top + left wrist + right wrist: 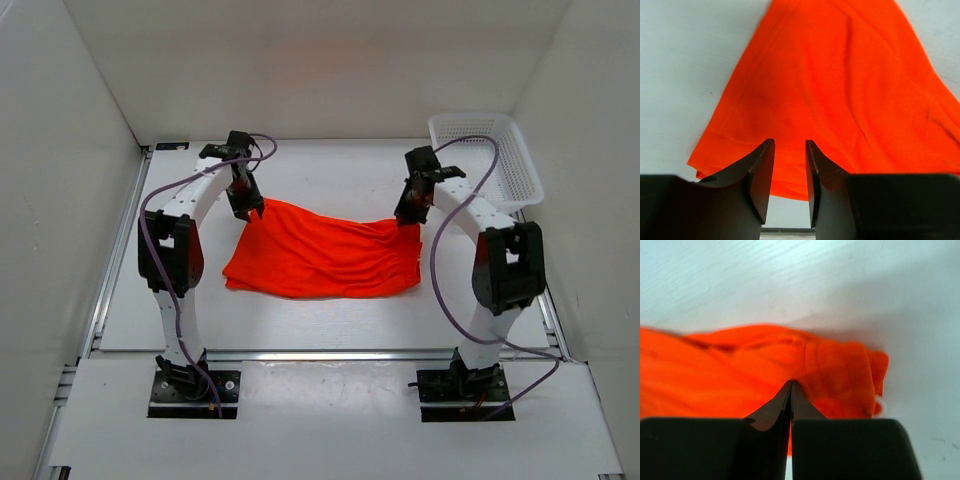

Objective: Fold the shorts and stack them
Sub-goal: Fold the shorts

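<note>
Top external: shorts (325, 260) lie on surface (300, 325), long axis left-right between arms, left gripper (250, 211) over far-left corner with jaws apart, right gripper (405, 217) at far-right corner, jaws together, empty above cloth.

We count one pair of shorts (320, 262). We count two arms, the left arm (175, 250) and the right arm (500, 262), and two grippers, the left gripper (247, 208) and the right gripper (407, 215). We also count two purple cables, the left cable (146, 232) and the right cable (437, 280), one basket (470, 118) and one table (330, 170).
</note>
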